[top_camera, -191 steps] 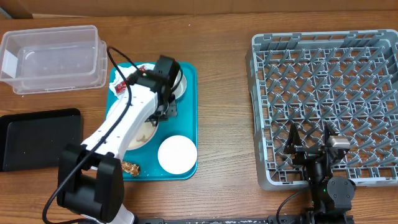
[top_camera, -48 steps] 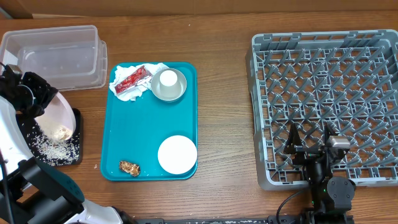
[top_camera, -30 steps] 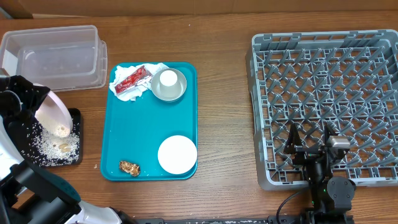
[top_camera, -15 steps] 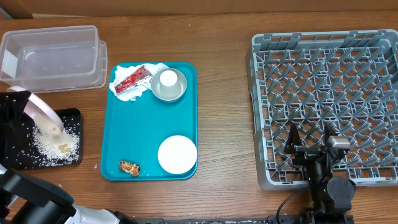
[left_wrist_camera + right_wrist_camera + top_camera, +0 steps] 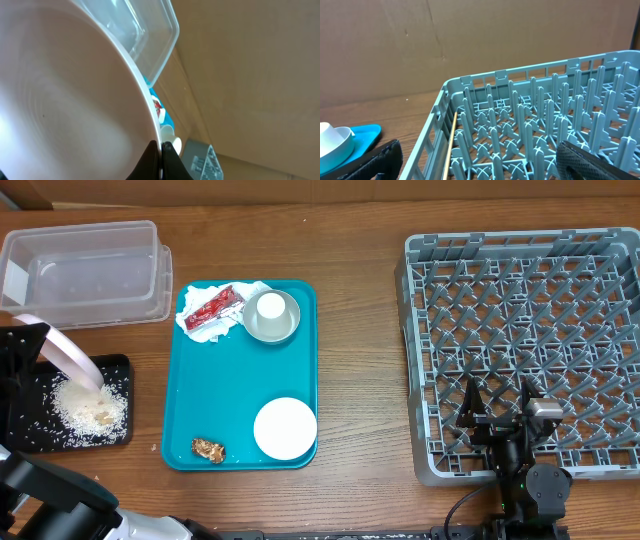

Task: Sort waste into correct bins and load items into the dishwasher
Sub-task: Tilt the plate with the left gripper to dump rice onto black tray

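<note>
My left gripper (image 5: 36,346) (image 5: 161,150) is shut on the rim of the larger pale plate (image 5: 68,356) (image 5: 65,100). The plate stands steeply tilted over the black tray (image 5: 35,438). Rice and brown lumps (image 5: 90,408) lie heaped in that tray. The clear tub (image 5: 85,270) (image 5: 145,35) sits behind it. On the teal tray (image 5: 230,380) lie the napkin (image 5: 203,327), red wrapper (image 5: 213,305), a cup (image 5: 270,307) in the bowl (image 5: 272,328), the small plate (image 5: 285,428) and a brown lump (image 5: 208,448). My right gripper (image 5: 497,405) (image 5: 485,167) hangs open over the grey dish rack (image 5: 525,330) (image 5: 530,115).
The rack holds no dishes. A thin wooden stick (image 5: 450,145) lies along its left inner wall. Bare wooden tabletop (image 5: 360,360) separates the teal tray from the rack. A cardboard wall (image 5: 470,40) stands behind the table.
The plate has tipped up steeper and shifted left with my left arm. Its rice and lumps have slid off into the black tray. The right arm is still.
</note>
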`<state>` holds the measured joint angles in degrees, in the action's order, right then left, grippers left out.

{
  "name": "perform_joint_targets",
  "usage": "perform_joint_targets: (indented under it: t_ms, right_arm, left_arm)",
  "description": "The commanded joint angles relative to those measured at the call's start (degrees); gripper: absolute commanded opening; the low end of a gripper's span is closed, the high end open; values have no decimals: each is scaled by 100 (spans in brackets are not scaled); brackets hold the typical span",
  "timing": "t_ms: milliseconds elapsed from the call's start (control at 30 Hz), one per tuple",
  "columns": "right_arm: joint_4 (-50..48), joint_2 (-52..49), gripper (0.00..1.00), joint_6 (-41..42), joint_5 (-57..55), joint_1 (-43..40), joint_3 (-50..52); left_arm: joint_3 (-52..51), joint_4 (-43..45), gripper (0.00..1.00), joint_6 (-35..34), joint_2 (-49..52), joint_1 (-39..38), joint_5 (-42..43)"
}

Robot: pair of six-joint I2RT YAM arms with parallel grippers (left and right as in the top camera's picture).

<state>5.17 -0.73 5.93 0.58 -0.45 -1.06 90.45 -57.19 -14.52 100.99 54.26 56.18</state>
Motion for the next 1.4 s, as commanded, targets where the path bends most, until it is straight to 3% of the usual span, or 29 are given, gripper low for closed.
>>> perform_joint_targets:
  t_ms: [0, 433, 733, 833, 1033, 1133, 1367]
  right_arm:
    - [-35, 57, 100, -39, -52, -28, 59]
    - [-35, 57, 100, -39, -52, -26, 59]
    - [-35, 57, 100, -39, -52, -28, 59]
    - [-35, 57, 100, -39, -52, -26, 59]
    - [-35, 57, 100, -39, -52, -28, 59]
    - [-35, 57, 100, -39, -52, -26, 59]
    - [-35, 57, 100, -39, -52, -28, 59]
  left_arm:
    - [28, 15, 4, 66, 81, 48, -431]
    - [-39, -59, 4, 413, 142, 44, 490]
    - [-39, -269, 4, 367, 199, 4, 247]
    - [-39, -310, 4, 728, 199, 20, 1104]
    - [-39, -398, 4, 647, 199, 2, 605]
    - [-39, -601, 4, 437, 199, -20, -28]
    - [-39, -551, 4, 686, 199, -31, 291]
